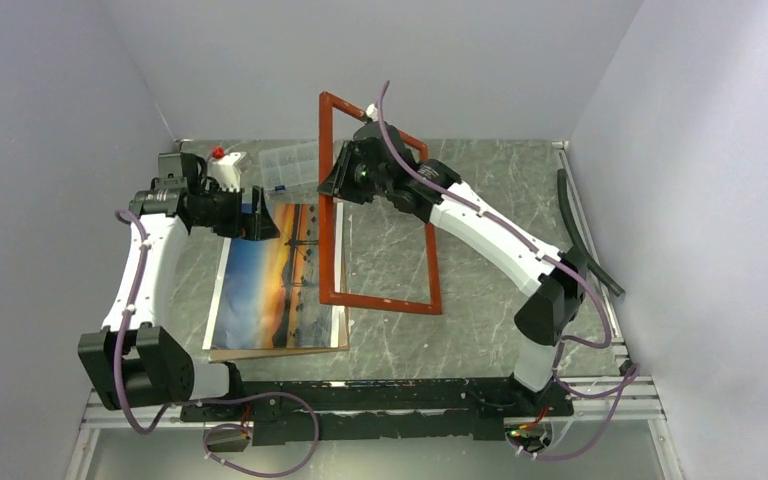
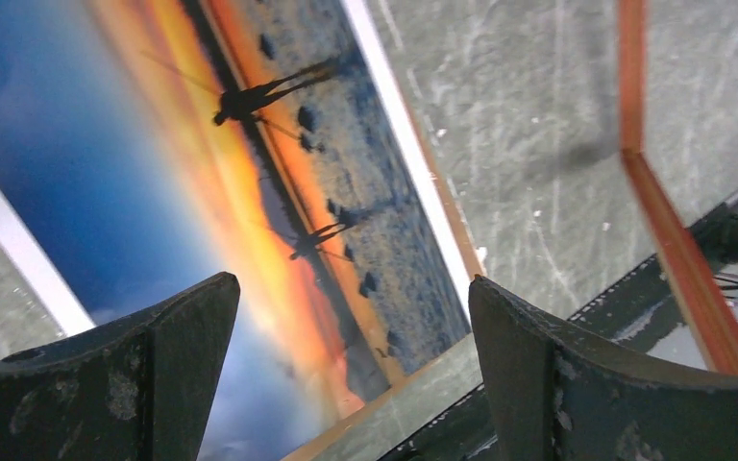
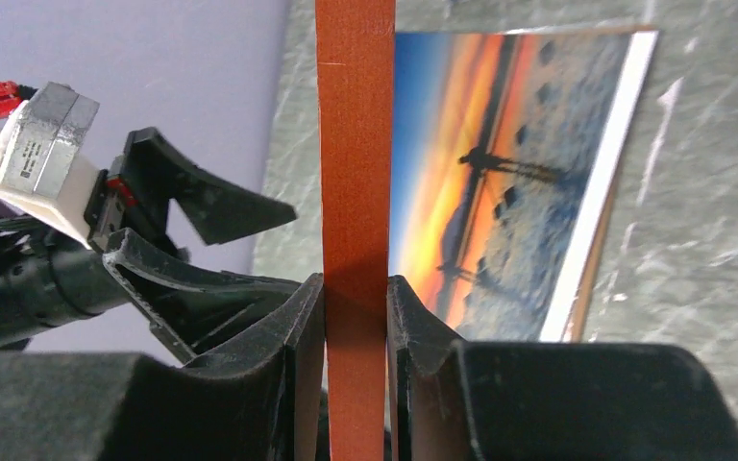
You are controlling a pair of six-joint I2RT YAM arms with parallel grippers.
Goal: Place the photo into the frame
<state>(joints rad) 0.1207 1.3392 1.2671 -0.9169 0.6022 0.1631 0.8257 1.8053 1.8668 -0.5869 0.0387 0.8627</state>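
The photo (image 1: 270,285), an orange-and-blue sunset print, lies face up on a brown backing board (image 1: 280,350) on the left of the table. My left gripper (image 1: 260,225) is open and empty, well above the photo's far end; its wrist view shows the photo (image 2: 250,192) between the spread fingers (image 2: 351,307). My right gripper (image 1: 332,185) is shut on the left rail of the reddish-orange frame (image 1: 380,302). It holds the frame tilted up, clear of the table. In the right wrist view the rail (image 3: 356,144) sits clamped between the fingers (image 3: 356,283), with the photo (image 3: 500,173) behind.
A small clear compartment box (image 1: 290,165) stands at the back left by the left arm. The black arm-mount rail (image 1: 380,405) runs along the near edge. Walls close in at left, back and right.
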